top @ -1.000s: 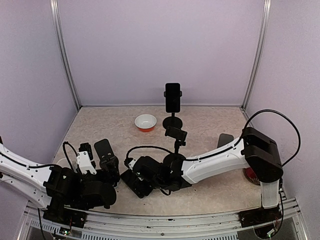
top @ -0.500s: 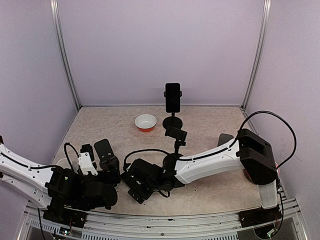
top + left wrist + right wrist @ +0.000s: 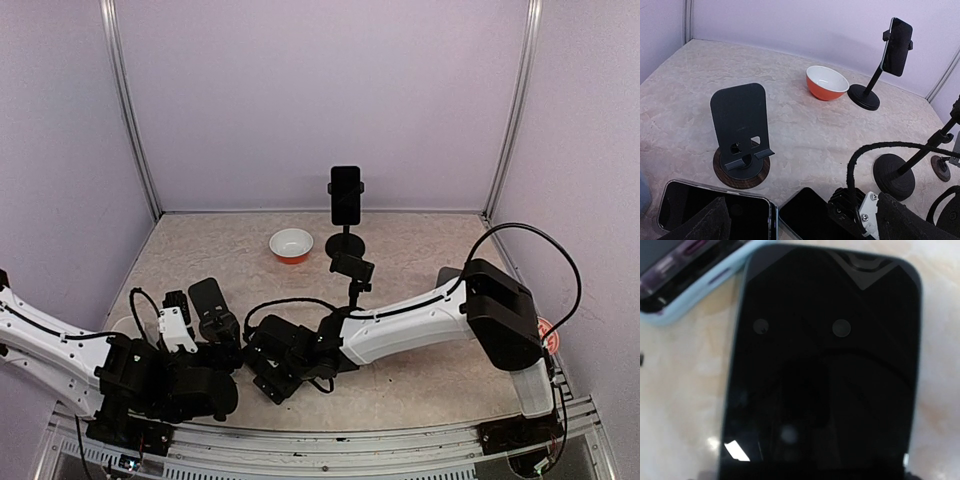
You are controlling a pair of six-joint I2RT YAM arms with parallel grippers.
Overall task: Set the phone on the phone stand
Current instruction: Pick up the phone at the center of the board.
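A black-screened phone (image 3: pixel 825 380) lies flat on the table and fills the right wrist view. My right gripper (image 3: pixel 266 374) hovers just above it, open; only its dark tips show, one at each long edge of the phone. A second phone (image 3: pixel 715 212), in a pale blue case, lies beside it on the left. The phone stand (image 3: pixel 740 130) is a dark grey plate on a round wooden base, standing empty just beyond both phones. My left gripper (image 3: pixel 205 330) is open, well above the pale-cased phone and facing the stand.
A tall black stand (image 3: pixel 346 195) at the back holds another phone upright. An orange bowl (image 3: pixel 291 245) sits to its left. A second clamp stand (image 3: pixel 352 268) on a round base rises beside my right arm. A grey stand (image 3: pixel 450 278) is at the right.
My right arm has slid left and down over the black phone, which now lies under its gripper. The left arm has barely shifted.
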